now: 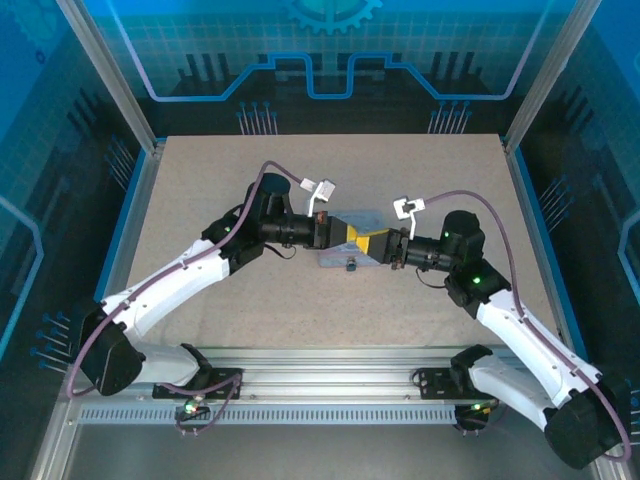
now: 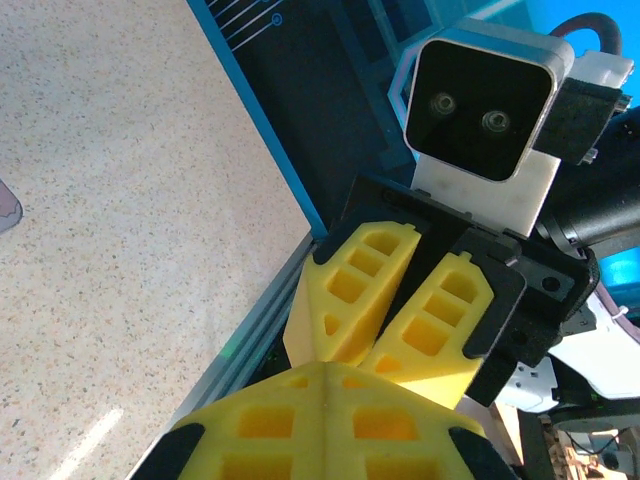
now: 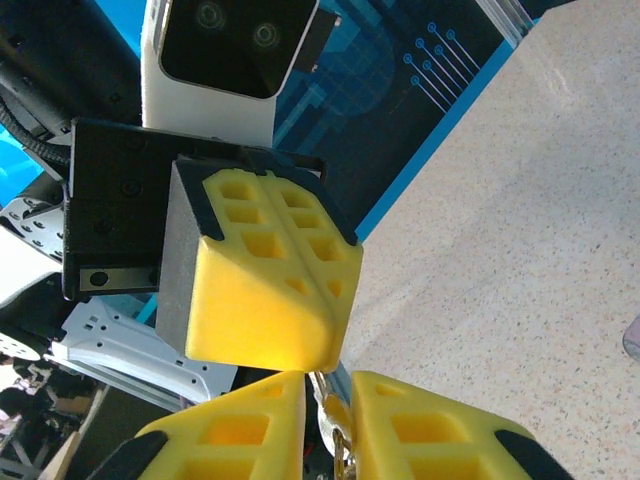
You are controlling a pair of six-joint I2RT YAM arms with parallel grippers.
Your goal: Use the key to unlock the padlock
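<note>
Table (image 1: 200,180): both arms meet at centre, over pastel tin (image 1: 330,260). Left gripper (image 3: 318,325) clenched, fingers flush together (tips just beside right's). Right gripper (image 3: 328,392) pinched nearly closed. Padlock (image 1: 351,266): small dark knob at tin's near edge. Key (image 3: 338,425): thin metal sliver, apparently nipped between left fingers.
</note>
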